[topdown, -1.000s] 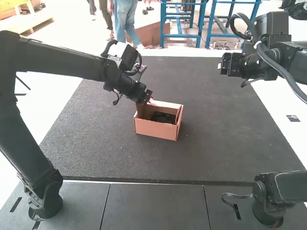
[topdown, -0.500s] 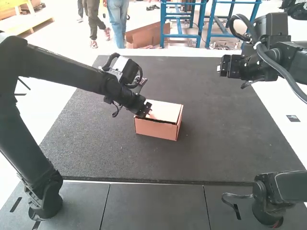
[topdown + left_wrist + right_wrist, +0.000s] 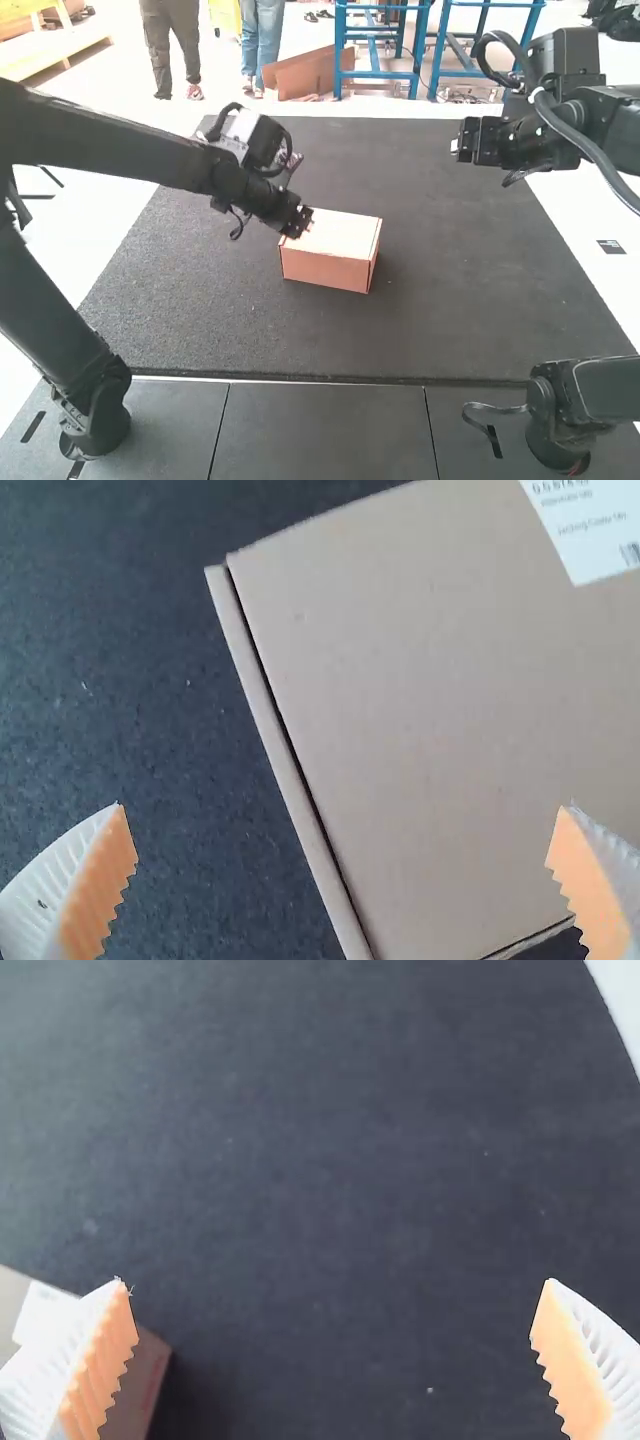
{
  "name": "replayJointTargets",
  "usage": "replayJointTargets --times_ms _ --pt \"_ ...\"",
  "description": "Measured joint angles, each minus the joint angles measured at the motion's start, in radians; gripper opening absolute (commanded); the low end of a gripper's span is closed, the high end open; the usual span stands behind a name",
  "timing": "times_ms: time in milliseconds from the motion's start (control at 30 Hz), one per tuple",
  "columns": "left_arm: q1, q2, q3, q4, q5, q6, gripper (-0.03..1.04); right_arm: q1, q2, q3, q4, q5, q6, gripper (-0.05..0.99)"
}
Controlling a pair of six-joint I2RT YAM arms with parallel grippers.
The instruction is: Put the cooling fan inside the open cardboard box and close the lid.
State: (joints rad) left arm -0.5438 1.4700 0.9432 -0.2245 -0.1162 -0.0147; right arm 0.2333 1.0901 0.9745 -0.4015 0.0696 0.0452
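A small brown cardboard box (image 3: 330,252) stands near the middle of the dark mat, its lid (image 3: 340,234) lying flat over the top. The fan is hidden. My left gripper (image 3: 297,222) is moving just above the lid's left end, open, its orange-padded fingers spread wide over the lid (image 3: 440,730) in the left wrist view. A white label (image 3: 585,525) sits on one corner of the lid. My right gripper (image 3: 458,140) hangs high at the far right, open, with nothing between its fingers (image 3: 95,1360); a corner of the box (image 3: 140,1380) shows beside one finger.
The dark mat (image 3: 460,290) spreads wide on all sides of the box. Blue metal frames (image 3: 400,40) and a loose piece of cardboard (image 3: 305,70) stand beyond the mat's far edge. The arm bases (image 3: 90,420) stand at the near corners.
The lid stood open with the dark fan visible inside; my left gripper pushed it down and it now lies flat over the box. The right arm has not moved.
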Motion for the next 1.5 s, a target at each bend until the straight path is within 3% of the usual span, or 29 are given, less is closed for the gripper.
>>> replayJointTargets --times_ms 167,300,467,667,967,1500 --pt "0.031 -0.165 0.277 -0.012 0.016 -0.031 0.97 0.000 0.000 0.002 0.042 -0.048 0.006 0.90" --pt "0.058 -0.262 0.290 0.010 0.030 -0.054 0.97 0.000 -0.013 0.003 0.084 -0.074 0.016 0.90" --pt "0.074 -0.348 0.193 0.151 0.039 -0.065 0.97 0.000 -0.054 0.003 0.145 -0.084 0.039 0.91" --pt "0.079 -0.494 0.047 0.236 0.066 -0.007 0.97 0.000 -0.140 -0.033 0.203 -0.081 0.041 0.91" --pt "0.086 -0.772 -0.229 0.442 -0.009 0.019 0.97 -0.001 -0.335 -0.214 0.256 -0.042 0.031 0.91" --pt "0.089 -1.225 -0.653 0.492 -0.101 0.023 0.96 -0.001 -0.702 -0.497 0.470 0.019 -0.024 0.91"
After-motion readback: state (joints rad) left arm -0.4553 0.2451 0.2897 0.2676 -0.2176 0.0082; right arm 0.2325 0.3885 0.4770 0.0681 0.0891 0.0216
